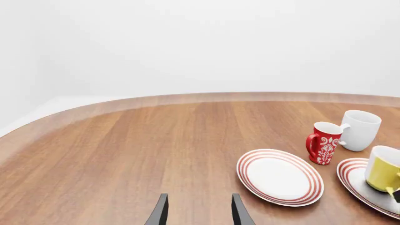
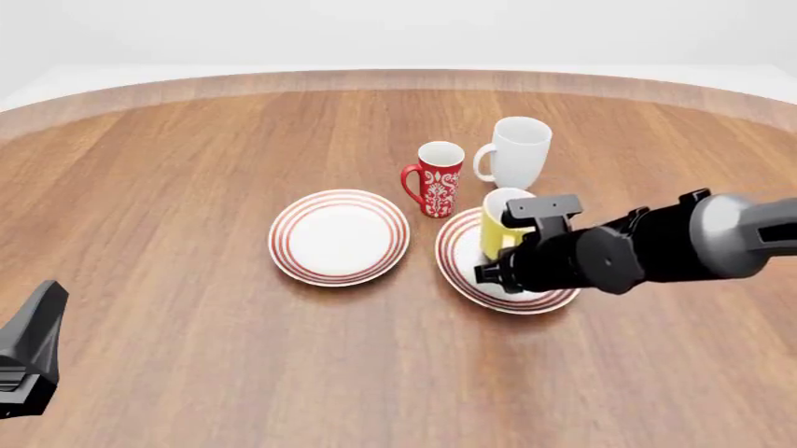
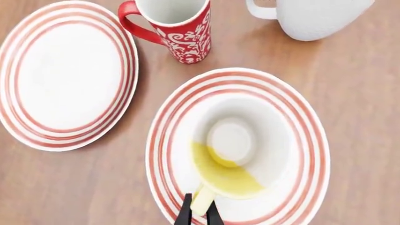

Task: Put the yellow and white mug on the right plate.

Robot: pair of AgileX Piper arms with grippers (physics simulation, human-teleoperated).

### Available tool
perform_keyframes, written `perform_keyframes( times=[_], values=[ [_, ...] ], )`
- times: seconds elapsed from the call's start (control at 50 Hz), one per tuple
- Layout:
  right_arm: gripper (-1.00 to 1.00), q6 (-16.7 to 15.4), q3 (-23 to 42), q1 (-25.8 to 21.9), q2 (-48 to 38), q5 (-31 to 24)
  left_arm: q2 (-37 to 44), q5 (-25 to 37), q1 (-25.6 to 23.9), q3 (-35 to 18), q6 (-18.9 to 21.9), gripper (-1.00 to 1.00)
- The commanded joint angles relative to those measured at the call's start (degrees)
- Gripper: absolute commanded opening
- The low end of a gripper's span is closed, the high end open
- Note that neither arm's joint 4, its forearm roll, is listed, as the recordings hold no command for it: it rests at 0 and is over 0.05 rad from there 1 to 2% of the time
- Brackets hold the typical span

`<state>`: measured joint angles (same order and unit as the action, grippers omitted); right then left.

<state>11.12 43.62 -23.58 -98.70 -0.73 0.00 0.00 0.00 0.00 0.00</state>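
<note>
The yellow and white mug (image 2: pixel 498 222) stands upright on the right plate (image 2: pixel 454 254), a white plate with red rings. In the right wrist view I look down into the mug's white inside (image 3: pixel 234 140), with the plate's rim (image 3: pixel 167 123) around it. My right gripper (image 3: pixel 200 215) is shut on the mug's yellow handle. The mug's base looks to be on or just above the plate. My left gripper (image 1: pixel 200 212) is open and empty, low over bare table at the near left (image 2: pixel 28 359), far from the mug (image 1: pixel 382 171).
The left plate (image 2: pixel 339 236), alike and bare, lies beside the right one. A red white-patterned mug (image 2: pixel 439 177) and a taller white mug (image 2: pixel 517 151) stand just behind the plates, close to the yellow mug. The round table's edge (image 2: pixel 373 79) curves at the back.
</note>
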Motion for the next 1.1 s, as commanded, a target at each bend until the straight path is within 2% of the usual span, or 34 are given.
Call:
perform_keyframes(
  times=[0.02,0.08,0.1,0.32,0.5,0.86,1.1],
  values=[
    [-1.0,0.62,-0.06,0.66,-1.59,1.51,0.0,0.0,0.0,0.0,0.0,1.0],
    [-1.0,0.57,-0.15,0.79,-1.54,1.43,0.0,0.0,0.0,0.0,0.0,1.0],
    [1.0,0.78,-0.08,0.7,-1.53,1.24,0.0,0.0,0.0,0.0,0.0,1.0],
    [1.0,0.24,-0.52,1.18,0.28,-0.33,0.0,0.0,0.0,0.0,0.0,1.0],
    [1.0,-0.36,-2.63,2.24,6.67,-3.44,0.0,0.0,0.0,0.0,0.0,1.0],
    [1.0,1.04,-3.94,-0.8,12.37,-6.21,0.0,0.0,0.0,0.0,0.0,1.0],
    [1.0,0.87,-4.1,-1.24,16.55,-8.88,0.0,0.0,0.0,0.0,0.0,1.0]
  ],
)
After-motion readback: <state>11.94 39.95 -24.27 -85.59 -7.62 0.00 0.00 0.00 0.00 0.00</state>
